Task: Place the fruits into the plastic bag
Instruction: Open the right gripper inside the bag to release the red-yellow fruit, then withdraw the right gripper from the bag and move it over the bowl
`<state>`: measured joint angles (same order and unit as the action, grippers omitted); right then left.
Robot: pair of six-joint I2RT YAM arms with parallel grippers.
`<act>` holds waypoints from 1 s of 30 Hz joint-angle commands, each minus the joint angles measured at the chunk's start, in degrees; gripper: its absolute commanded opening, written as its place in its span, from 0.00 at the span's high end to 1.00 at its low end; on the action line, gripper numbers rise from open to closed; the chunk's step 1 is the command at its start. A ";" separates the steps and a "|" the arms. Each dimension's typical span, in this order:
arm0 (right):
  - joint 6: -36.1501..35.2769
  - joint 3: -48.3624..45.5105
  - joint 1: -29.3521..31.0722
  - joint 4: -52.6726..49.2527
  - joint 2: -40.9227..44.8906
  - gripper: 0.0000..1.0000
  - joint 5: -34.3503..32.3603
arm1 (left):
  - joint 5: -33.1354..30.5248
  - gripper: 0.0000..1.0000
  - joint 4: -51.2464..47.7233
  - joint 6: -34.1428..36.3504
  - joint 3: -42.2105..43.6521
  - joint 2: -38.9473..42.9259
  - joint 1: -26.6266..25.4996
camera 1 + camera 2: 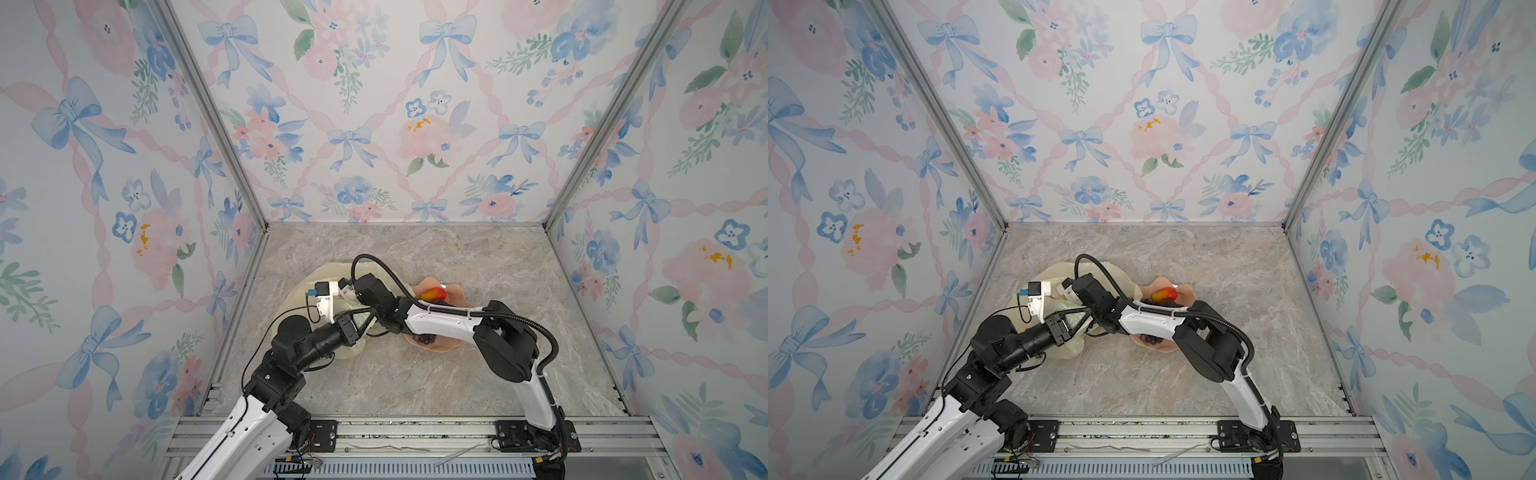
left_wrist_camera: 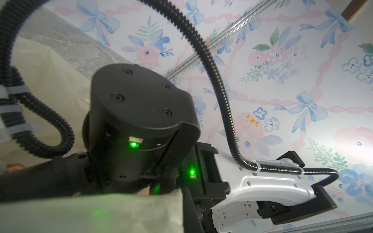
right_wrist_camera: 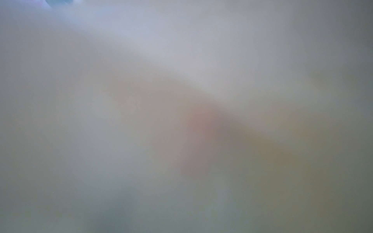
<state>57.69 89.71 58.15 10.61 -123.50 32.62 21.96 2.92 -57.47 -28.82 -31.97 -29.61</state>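
The pale-yellow plastic bag (image 1: 322, 272) (image 1: 1054, 270) lies left of centre on the marble floor. My left gripper (image 1: 371, 311) (image 1: 1088, 311) is shut on the bag's edge, and the film is stretched taut between its fingers. In the left wrist view the held film (image 2: 90, 213) fills the lower part. My right arm's wrist (image 1: 372, 291) (image 1: 1090, 291) reaches across into the bag's mouth. Its fingers are hidden, and the right wrist view is only a blur of film. A red-yellow mango (image 1: 434, 294) (image 1: 1163, 294) and dark grapes (image 1: 424, 340) (image 1: 1150, 340) lie in the pink dish.
The wavy pink dish (image 1: 459, 293) (image 1: 1185, 291) sits right of the bag, partly under my right forearm (image 1: 440, 322). Floral walls enclose the floor on three sides, and a metal rail (image 1: 415, 432) runs along the front edge.
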 commanded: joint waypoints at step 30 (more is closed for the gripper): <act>-25.41 19.16 -20.79 -34.33 6.70 0.25 -31.31 | 0.68 1.00 -1.95 1.78 -2.93 0.06 0.31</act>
<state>32.51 105.32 38.96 -23.38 -116.22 0.40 21.93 -1.32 -55.61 -30.46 -30.94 -29.58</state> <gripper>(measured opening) 0.752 0.050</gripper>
